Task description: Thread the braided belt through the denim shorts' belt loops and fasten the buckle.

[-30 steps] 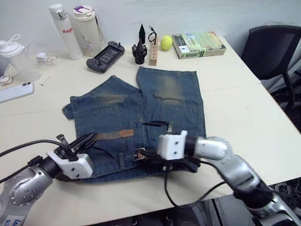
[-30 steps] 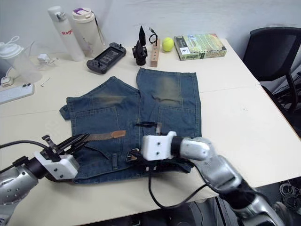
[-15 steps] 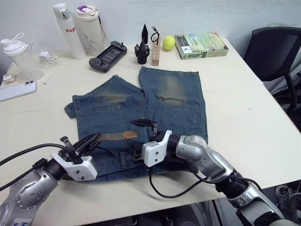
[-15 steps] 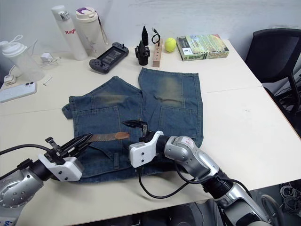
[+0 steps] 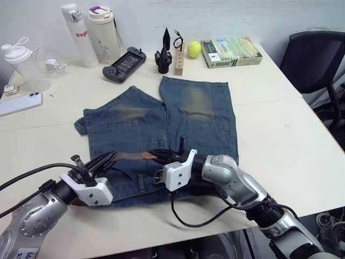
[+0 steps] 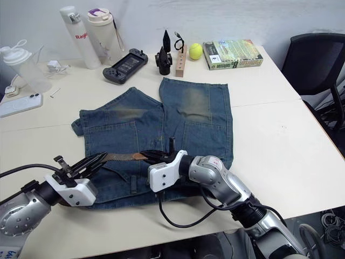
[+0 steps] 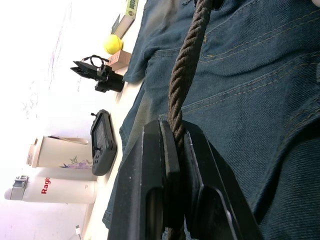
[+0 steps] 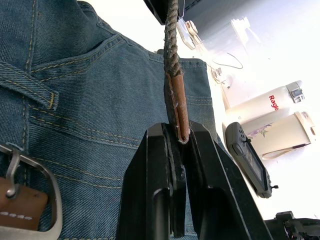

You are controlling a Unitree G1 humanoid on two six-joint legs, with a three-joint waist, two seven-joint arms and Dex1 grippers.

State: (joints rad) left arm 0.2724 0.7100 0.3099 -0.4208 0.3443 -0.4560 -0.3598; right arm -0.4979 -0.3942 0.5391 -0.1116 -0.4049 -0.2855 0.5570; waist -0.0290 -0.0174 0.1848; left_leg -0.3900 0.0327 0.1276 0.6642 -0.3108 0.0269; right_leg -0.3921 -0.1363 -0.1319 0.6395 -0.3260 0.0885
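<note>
Your right end effector (image 8: 180, 142) pinches the braided belt (image 8: 173, 55) at its tan tip; left end effector (image 7: 172, 145) pinches the strap. The belt's long axis runs straight between them, buckle (image 8: 30, 200) just beside the right.

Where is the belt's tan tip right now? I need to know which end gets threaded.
In the right wrist view the tan tip is pinched in the right tool, above the denim shorts, with the buckle lying nearby on the waistband.

The white bottle (image 5: 76, 28) at the table's far left carries red lettering that reads "Raglo", with the rest cut off by its curve. The green box (image 5: 232, 51) bears print too small to read.
</note>
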